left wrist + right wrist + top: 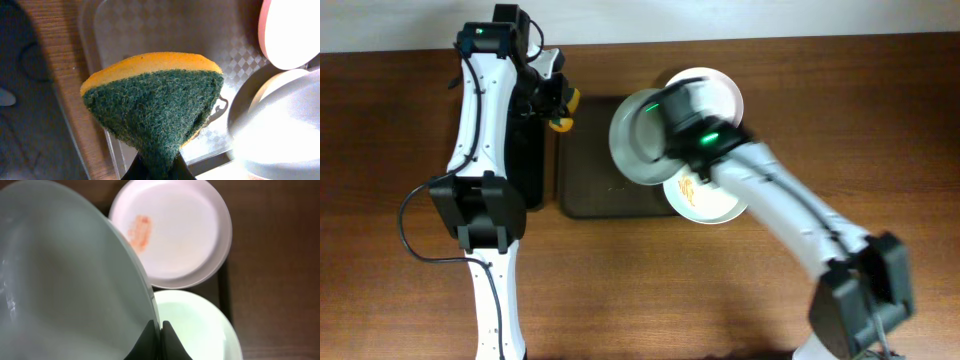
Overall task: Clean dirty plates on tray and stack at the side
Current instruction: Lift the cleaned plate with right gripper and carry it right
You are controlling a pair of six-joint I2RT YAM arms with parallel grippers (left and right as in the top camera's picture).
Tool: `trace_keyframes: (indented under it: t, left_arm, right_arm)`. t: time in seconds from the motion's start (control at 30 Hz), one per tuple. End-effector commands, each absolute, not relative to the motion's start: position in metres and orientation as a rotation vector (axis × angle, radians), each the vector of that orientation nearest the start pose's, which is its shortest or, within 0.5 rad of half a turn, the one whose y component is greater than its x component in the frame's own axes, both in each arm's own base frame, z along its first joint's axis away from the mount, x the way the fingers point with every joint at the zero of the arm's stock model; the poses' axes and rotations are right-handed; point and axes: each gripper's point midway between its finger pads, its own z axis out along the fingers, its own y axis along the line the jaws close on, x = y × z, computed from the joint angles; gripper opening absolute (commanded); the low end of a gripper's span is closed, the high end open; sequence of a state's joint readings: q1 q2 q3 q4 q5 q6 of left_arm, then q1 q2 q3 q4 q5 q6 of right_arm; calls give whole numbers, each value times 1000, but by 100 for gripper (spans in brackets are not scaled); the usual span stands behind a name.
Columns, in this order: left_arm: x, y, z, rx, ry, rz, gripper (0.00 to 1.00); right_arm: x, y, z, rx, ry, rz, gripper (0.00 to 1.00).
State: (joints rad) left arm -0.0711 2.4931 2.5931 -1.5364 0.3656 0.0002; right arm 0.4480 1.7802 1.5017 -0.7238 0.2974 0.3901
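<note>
My right gripper is shut on the rim of a white plate and holds it tilted above the dark brown tray. A second plate with an orange smear lies at the tray's near right corner. A third plate lies at the far right corner. My left gripper is shut on a yellow and green sponge over the tray's left rim, apart from the held plate.
A smaller black tray lies left of the brown one, partly under the left arm. Bare wooden table spreads in front and on both sides.
</note>
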Motion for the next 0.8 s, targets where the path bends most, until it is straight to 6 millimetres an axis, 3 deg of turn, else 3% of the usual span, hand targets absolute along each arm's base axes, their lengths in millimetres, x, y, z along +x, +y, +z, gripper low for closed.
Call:
trace_keyframes:
  t: [0.0,0.23,0.33,0.47,0.6,0.77]
  left_arm:
    - [493,-110,128,215,2952,-556,1]
    - [491,-117,128,234,2953,-558,1]
    - [491,-117,128,234,2953,-558,1]
    - [491,-117,129,235,2951,-557,1]
    - [493,-117,129,236,2945,-557,1]
    - [495,-117,129,238,2937,-556,1]
  right_arm:
    - [424,133,184,142,2583,420,4]
    - [409,2,179,537,2628,346,4]
    - [398,-54,168,727,2609,299,4]
    - [377,-113,142,908,2601,197,4]
    - [361,-145,111,1024,2590,101,4]
    - [367,-164,84,1036,2512,61,4]
